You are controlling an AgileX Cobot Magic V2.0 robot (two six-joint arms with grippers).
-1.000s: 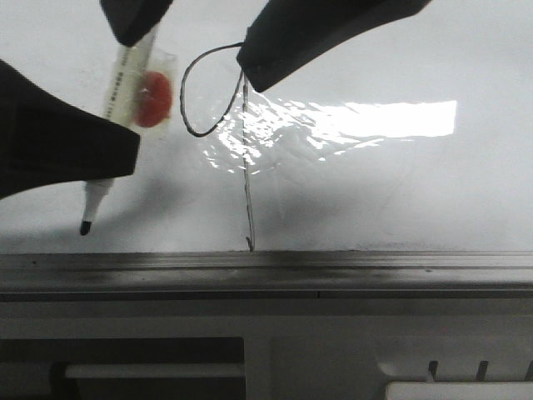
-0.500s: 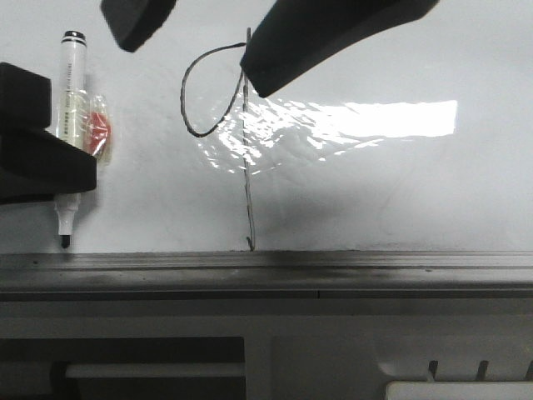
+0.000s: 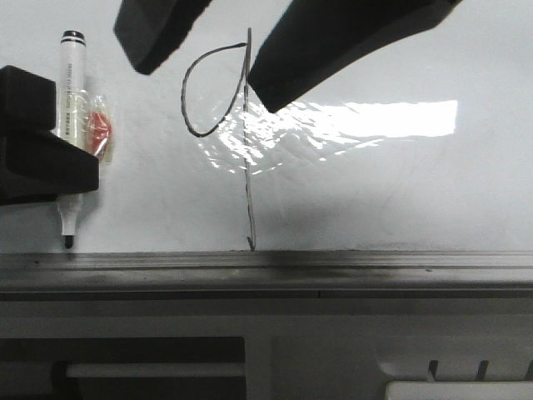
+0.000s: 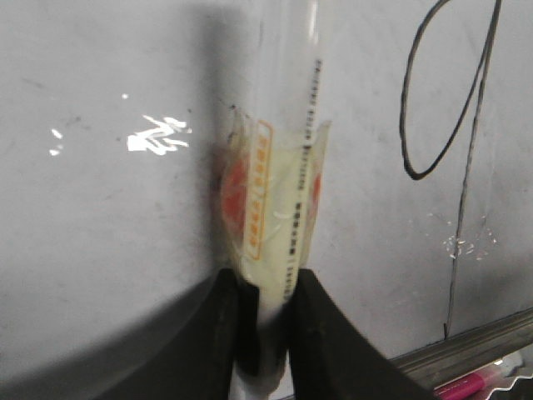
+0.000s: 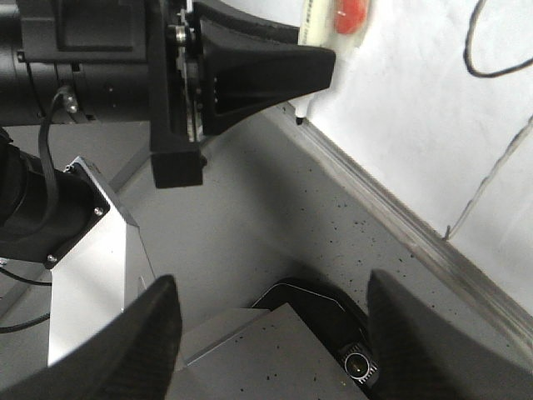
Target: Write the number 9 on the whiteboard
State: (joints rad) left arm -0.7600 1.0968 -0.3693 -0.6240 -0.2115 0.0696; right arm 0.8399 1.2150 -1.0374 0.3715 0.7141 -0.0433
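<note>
Whiteboard [image 3: 400,192]: glossy, glare patch right of centre, grey edge rail [image 3: 266,271] along the near side. Number 9 [image 3: 218,92] complete on the board left of centre: closed loop joined to a long stem running down to the rail.

Change over the last second: left gripper [image 4: 265,329], clamped on the marker [image 3: 71,125], swung the pen from a slant to upright and carried it off to the far left of the board, well apart from the digit; over the last half second barely moved. Tip [image 3: 67,242] now just above the rail; contact with board not determinable. Right gripper [image 3: 212,71], fingers spread apart and empty, shifted slightly rightward, hanging in front of the loop top. Judged: writing finished, only retreat or parking of the pen left.

Room: open board right of the stem, unobstructed. Left side tight — marker near the board edge, tip close to the rail. Pink pen [image 4: 475,387] beyond the rail, wrist view only.
</note>
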